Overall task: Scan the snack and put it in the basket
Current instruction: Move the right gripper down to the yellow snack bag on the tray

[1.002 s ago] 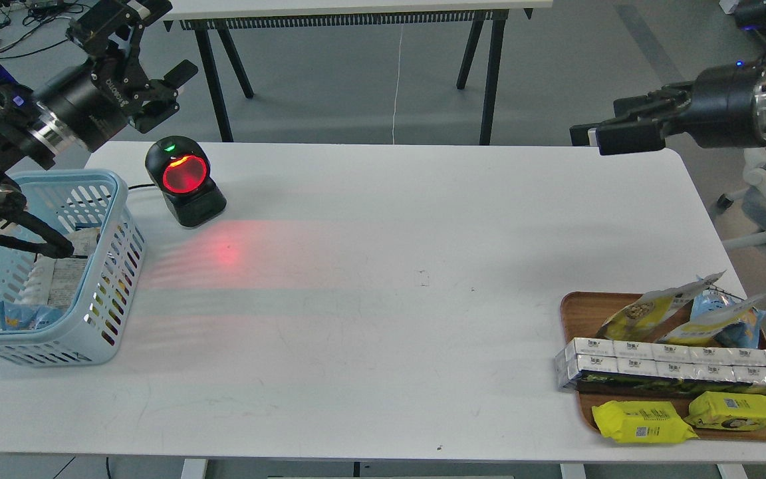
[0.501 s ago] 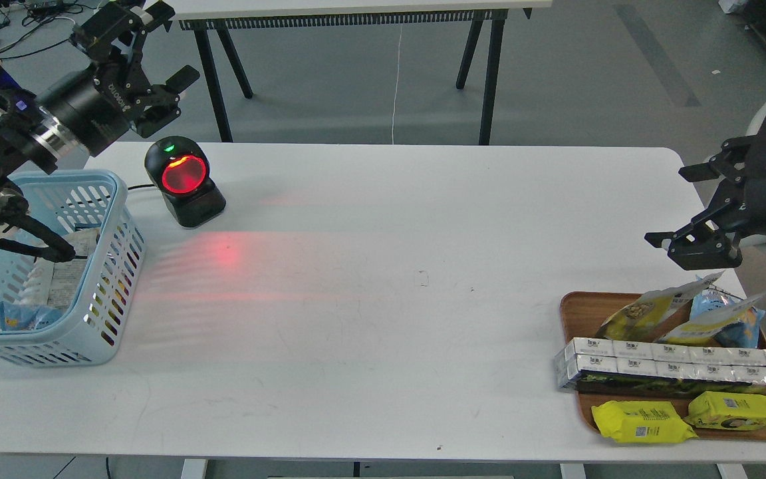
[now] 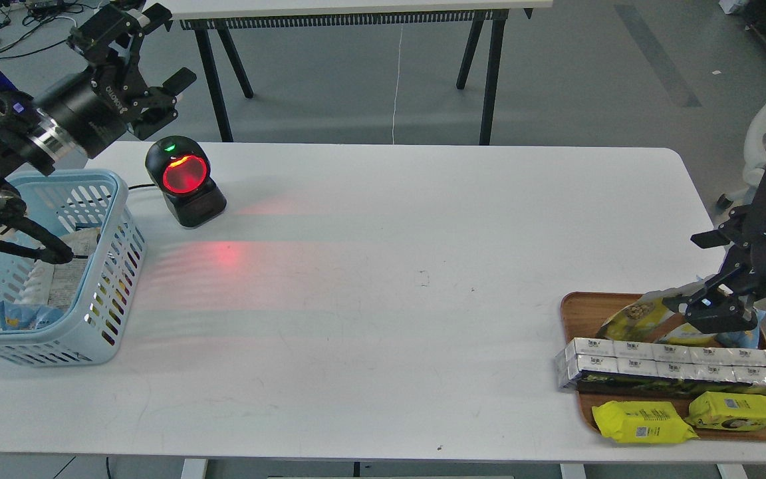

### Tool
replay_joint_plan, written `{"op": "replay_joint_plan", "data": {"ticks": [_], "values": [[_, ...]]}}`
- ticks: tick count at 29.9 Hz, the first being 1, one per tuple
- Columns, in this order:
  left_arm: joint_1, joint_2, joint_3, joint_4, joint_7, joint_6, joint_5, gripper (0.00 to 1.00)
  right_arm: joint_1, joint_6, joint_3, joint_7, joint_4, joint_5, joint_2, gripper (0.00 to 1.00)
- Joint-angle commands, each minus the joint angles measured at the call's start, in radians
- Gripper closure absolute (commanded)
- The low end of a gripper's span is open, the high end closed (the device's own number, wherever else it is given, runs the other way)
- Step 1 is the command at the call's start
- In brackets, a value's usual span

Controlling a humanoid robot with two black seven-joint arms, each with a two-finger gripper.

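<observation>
The snack [image 3: 636,317], a yellow and white-grey pouch, leans at the back of the brown wooden tray [image 3: 572,313] at the right front. My right gripper [image 3: 689,274] is open and hangs right over the pouch's upper end. Its lower finger [image 3: 712,311] covers that end; I cannot tell whether it touches. The light blue basket [image 3: 112,293] stands at the table's left edge with several packs inside. My left gripper [image 3: 165,45] is open and empty, held high behind the basket and above the scanner.
A black scanner [image 3: 183,179] with a glowing red window stands at the back left and casts red light on the table. The tray also holds a row of silver cartons [image 3: 675,364], two flat yellow packs [image 3: 642,422] and a blue-and-yellow bag [image 3: 757,318].
My right arm swung from high at the back right down to the tray, and its gripper now hangs over the pouch. The left arm barely moved.
</observation>
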Motion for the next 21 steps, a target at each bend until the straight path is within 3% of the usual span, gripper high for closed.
{"op": "replay_joint_plan", "data": {"ticks": [1,21], "values": [[0.002,-0.002,0.000,0.000,0.000,0.000,0.000,0.00,-0.003,0.000,-0.004,0.000,-0.010,0.000,0.007,0.01],[0.012,0.005,0.000,0.002,0.000,0.000,0.000,0.00,-0.122,0.000,-0.007,0.000,-0.294,0.000,0.259,0.05]]}}
